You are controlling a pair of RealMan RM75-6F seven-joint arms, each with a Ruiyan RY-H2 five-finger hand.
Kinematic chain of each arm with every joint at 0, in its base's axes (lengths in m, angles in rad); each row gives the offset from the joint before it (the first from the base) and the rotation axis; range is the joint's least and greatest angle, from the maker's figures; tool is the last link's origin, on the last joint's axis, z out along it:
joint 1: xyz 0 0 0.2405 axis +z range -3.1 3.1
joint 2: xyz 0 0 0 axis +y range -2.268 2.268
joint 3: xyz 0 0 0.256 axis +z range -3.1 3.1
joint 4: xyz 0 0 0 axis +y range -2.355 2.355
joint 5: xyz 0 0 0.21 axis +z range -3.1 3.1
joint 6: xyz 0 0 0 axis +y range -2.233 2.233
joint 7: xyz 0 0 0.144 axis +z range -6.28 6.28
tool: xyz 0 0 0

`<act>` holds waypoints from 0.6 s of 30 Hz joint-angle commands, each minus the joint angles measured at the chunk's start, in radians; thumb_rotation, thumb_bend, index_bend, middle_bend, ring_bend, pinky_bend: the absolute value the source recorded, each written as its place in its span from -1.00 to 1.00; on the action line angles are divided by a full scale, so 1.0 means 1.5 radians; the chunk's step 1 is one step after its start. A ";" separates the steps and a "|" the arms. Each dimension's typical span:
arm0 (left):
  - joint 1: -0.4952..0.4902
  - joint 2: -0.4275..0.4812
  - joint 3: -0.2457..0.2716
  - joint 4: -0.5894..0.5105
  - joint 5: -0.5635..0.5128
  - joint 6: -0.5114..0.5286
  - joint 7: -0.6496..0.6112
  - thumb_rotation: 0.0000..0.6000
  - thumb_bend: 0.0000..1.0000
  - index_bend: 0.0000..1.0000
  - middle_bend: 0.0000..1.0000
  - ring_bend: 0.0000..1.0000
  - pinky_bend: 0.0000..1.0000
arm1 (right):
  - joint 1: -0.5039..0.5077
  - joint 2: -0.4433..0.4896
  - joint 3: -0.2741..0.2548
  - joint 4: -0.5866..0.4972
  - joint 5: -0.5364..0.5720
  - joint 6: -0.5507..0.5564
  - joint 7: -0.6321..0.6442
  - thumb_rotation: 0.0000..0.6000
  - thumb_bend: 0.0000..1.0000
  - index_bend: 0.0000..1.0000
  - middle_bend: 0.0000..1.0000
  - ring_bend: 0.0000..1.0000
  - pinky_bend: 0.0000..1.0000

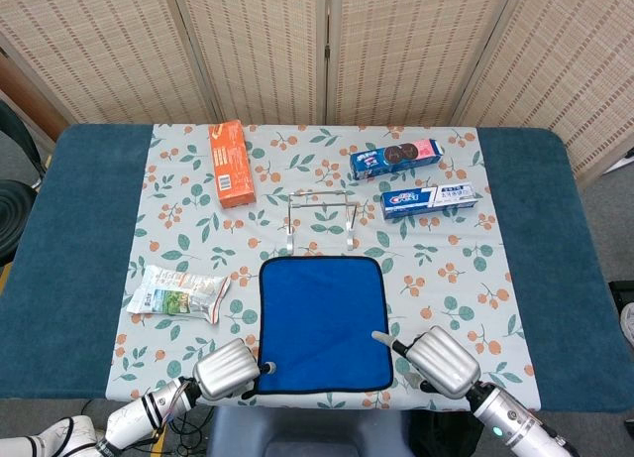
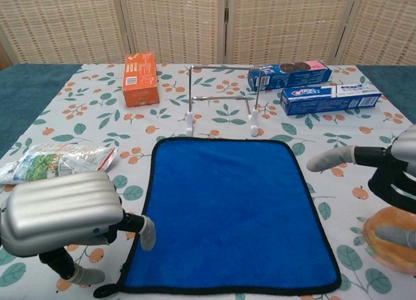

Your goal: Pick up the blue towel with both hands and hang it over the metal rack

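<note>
The blue towel (image 1: pixel 322 321) (image 2: pixel 224 212) lies flat near the table's front edge, black-trimmed. Behind it stands the metal rack (image 1: pixel 319 219) (image 2: pixel 221 98), upright and bare. My left hand (image 1: pixel 230 369) (image 2: pixel 65 215) hovers at the towel's front left corner, one fingertip (image 2: pixel 147 233) at the towel's left edge, holding nothing. My right hand (image 1: pixel 436 361) (image 2: pixel 396 176) is by the towel's front right corner, fingers apart, one finger (image 2: pixel 331 158) pointing toward the towel's right edge without touching it.
An orange box (image 1: pixel 231 163) lies back left, a snack packet (image 1: pixel 178 292) at the left. A biscuit box (image 1: pixel 396 158) and a toothpaste box (image 1: pixel 427 200) lie right of the rack. A round bun-like item (image 2: pixel 392 238) sits under my right hand.
</note>
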 commanded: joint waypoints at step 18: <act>-0.026 -0.051 0.014 0.035 -0.041 -0.012 0.004 1.00 -0.66 -0.21 1.00 0.84 1.00 | 0.005 -0.007 -0.015 0.017 0.016 -0.002 0.005 1.00 -0.42 -0.68 0.60 0.55 0.75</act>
